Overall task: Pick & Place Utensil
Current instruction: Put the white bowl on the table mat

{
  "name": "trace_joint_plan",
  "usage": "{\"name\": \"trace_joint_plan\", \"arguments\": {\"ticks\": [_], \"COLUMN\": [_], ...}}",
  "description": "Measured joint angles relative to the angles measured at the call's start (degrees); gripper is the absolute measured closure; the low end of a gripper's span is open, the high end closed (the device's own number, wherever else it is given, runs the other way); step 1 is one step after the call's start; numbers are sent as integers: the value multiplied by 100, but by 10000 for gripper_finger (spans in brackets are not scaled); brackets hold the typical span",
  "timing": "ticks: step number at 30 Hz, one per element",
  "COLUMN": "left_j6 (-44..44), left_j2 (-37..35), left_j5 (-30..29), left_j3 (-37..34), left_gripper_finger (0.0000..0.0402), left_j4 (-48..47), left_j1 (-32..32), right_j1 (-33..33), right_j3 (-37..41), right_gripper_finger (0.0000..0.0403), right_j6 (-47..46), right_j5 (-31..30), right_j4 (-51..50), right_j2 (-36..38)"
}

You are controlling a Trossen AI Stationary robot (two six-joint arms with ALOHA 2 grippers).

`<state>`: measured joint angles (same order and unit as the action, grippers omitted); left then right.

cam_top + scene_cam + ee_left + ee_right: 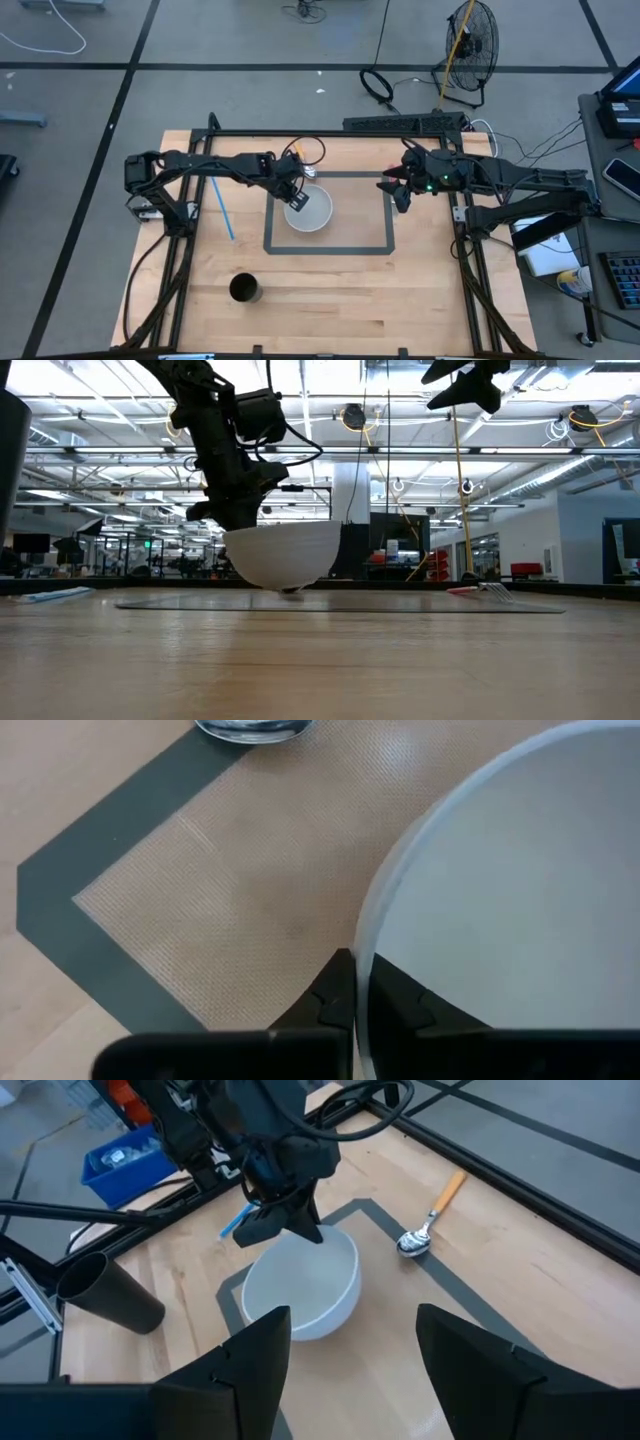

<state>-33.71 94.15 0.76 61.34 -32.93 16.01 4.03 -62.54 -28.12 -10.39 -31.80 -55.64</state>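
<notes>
A white bowl [309, 213] stands on the dark-bordered mat [375, 247]; it also shows in the low view [283, 552] and the right wrist view [303, 1287]. My left gripper [297, 196] is shut on the bowl's far-left rim. A spoon with an orange handle [432, 1217] lies at the mat's far edge, beyond the bowl. A red-handled fork [482, 590] lies on the mat's right side. My right gripper [398, 192] is open and empty, high above the mat's far right part [465, 385]. My left gripper pinches the bowl's rim [362, 945] at the bowl's far-left side, with one finger [333, 996] outside the wall and one finger [405, 1008] inside. The fingers come slanting down from above and from the table's left. The bowl sits upright, its foot [290, 590] at mat level.
A thin blue stick [222, 208] lies on the wood left of the mat. A black cup [245, 289] stands toward the near left. The arms' dark frame [330, 132] runs along the far and side edges. Bare wood lies near the front edge.
</notes>
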Motion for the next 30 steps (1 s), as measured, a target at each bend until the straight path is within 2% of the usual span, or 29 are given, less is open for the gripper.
{"name": "trace_joint_plan", "arguments": {"ticks": [4, 10, 21, 30], "left_j6": [0, -119, -93, -90], "left_j2": [0, 90, 242, 234], "left_j5": [10, 46, 68, 48], "left_j3": [0, -1, -3, -4], "left_gripper_finger": [390, 353, 363, 293], "left_j4": [2, 68, 215, 273], "left_j1": [2, -2, -116, -116], "right_j1": [0, 0, 0, -1], "right_j3": [0, 0, 0, 0], "right_gripper_finger": [191, 191, 191, 191], "right_j6": [2, 2, -76, -79], "right_j5": [0, 0, 13, 15], "right_j4": [29, 29, 27, 27], "right_j2": [0, -1, -2, -2]}}
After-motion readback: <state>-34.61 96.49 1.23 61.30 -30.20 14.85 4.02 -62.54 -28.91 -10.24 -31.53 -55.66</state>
